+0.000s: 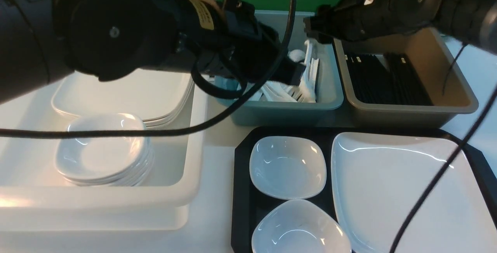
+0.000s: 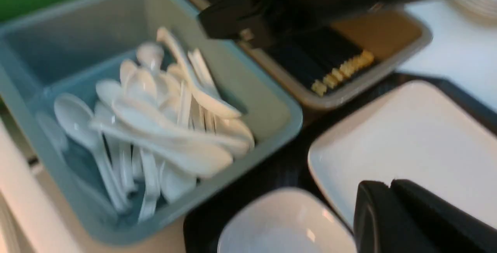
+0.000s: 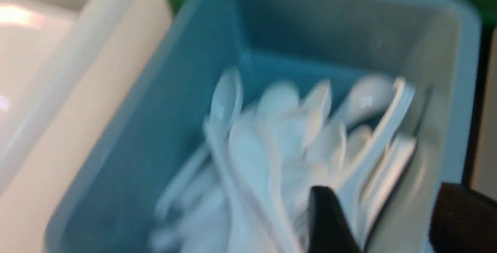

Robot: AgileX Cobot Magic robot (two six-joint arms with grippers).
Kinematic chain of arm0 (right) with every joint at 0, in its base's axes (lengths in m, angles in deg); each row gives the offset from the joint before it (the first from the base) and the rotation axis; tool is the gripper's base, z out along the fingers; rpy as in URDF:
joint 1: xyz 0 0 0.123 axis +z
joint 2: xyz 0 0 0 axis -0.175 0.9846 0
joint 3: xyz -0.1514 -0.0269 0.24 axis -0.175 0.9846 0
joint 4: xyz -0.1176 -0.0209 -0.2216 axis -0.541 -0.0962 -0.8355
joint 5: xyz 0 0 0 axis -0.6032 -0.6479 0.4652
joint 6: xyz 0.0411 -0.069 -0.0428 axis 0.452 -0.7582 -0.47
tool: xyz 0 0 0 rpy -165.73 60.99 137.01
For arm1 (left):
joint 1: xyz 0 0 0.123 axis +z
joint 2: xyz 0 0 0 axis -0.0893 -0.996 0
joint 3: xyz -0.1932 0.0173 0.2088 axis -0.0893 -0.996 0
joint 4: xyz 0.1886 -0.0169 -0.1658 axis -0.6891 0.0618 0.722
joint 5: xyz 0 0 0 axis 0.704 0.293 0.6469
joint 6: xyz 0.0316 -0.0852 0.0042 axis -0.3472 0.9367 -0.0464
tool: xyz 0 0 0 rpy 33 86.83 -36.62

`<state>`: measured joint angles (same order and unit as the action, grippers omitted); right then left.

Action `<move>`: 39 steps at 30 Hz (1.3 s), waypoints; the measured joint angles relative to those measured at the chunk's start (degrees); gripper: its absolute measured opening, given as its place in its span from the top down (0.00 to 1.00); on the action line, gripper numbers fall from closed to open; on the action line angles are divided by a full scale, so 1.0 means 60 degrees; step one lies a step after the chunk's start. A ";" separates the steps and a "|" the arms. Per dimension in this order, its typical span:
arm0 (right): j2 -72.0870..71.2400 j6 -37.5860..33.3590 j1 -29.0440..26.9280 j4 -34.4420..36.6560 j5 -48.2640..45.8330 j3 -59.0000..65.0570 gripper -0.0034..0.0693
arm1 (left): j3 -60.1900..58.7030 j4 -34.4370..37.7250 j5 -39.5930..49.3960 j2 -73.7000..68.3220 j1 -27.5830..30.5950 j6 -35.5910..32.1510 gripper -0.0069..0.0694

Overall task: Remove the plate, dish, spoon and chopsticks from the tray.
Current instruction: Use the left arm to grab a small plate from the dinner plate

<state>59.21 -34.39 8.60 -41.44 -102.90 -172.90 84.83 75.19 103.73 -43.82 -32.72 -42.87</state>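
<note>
The black tray (image 1: 241, 191) at the front right carries the large white plate (image 1: 400, 194) and two small white dishes (image 1: 287, 166) (image 1: 301, 227). My right gripper (image 3: 384, 191) hangs open over the right side of the teal bin (image 1: 287, 107). A white spoon (image 3: 382, 136) leans on the bin's wall between the spread fingers, too blurred to tell if they touch. My left gripper (image 2: 390, 185) is shut on nothing near that bin. Black chopsticks (image 1: 388, 78) lie in the brown bin (image 1: 411, 109).
Several white spoons (image 2: 163, 128) are piled in the teal bin. A deep white bin (image 1: 194, 159) at the left holds a stack of large plates (image 1: 128, 93) and a stack of small bowls (image 1: 103, 152). Black cables cross the front view.
</note>
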 joint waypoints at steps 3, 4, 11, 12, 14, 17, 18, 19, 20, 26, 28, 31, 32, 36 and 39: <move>-0.1052 -0.0546 -0.0128 -0.0038 -0.2561 0.0000 0.73 | 0.0000 0.0000 0.0868 0.0000 0.0000 0.0018 0.89; -0.1556 -0.0638 -0.0150 -0.0038 -0.3420 0.0029 0.82 | 0.0000 0.0000 0.1117 0.0000 0.0000 0.0073 0.89; -0.4318 -0.0893 -0.0172 -0.0066 -0.5609 0.1337 0.91 | 0.0000 0.0000 0.2703 -0.0234 0.0000 0.0176 0.89; -0.4810 -0.0901 -0.0172 -0.0066 -0.5730 0.1851 0.91 | 0.0000 0.0000 0.2926 -0.0295 0.0000 0.0176 0.89; -0.5964 -0.0880 -0.0172 -0.0066 -0.5735 0.2944 0.91 | 0.0000 0.0000 0.3508 -0.0516 -0.0013 0.0176 0.89; -0.7369 -0.0801 -0.0172 -0.0007 -0.5629 0.4254 0.91 | 0.0000 -0.0073 0.4018 -0.0833 -0.0161 0.0176 0.89; -0.7923 -0.0758 -0.0172 0.0025 -0.5560 0.4813 0.91 | 0.0000 -0.0140 0.4131 -0.0964 -0.0285 0.0176 0.89; -0.8371 -0.0733 -0.0172 0.0058 -0.5476 0.5356 0.91 | 0.0000 -0.0196 0.4197 -0.1043 -0.0419 0.0176 0.89; -0.9033 -0.0705 -0.0172 0.0098 -0.5409 0.5881 0.91 | 0.0000 -0.0337 0.4255 -0.1238 -0.0668 0.0192 0.89; -1.1521 -0.0339 -0.0172 0.0179 -0.4958 0.8026 0.92 | 0.0224 -0.0526 0.4257 -0.2193 -0.1597 0.0464 0.89; -1.2062 -0.0330 -0.0172 0.0200 -0.4864 0.8428 0.92 | 0.0458 -0.0427 0.4374 -0.2622 -0.1624 0.0485 0.89; -1.2601 -0.0397 -0.0172 0.0210 -0.4868 0.8724 0.92 | 0.0774 -0.0417 0.4546 -0.3197 -0.1628 0.0485 0.89; -1.2700 -0.0408 -0.0172 0.0214 -0.4910 0.8752 0.92 | 0.0841 -0.0417 0.4560 -0.3316 -0.1628 0.0485 0.89; -1.2796 -0.0420 -0.0172 0.0220 -0.5022 0.8772 0.92 | 0.0967 -0.0427 0.4482 -0.3710 -0.1628 0.0485 0.82; -1.2796 -0.0420 -0.0172 0.0240 -0.5004 0.8780 0.92 | 0.0967 -0.0501 0.4207 -0.3983 -0.1628 0.0421 0.73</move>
<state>-17.57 -36.91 7.56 -40.00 -132.92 -120.22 90.63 72.19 128.97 -67.72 -42.49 -40.34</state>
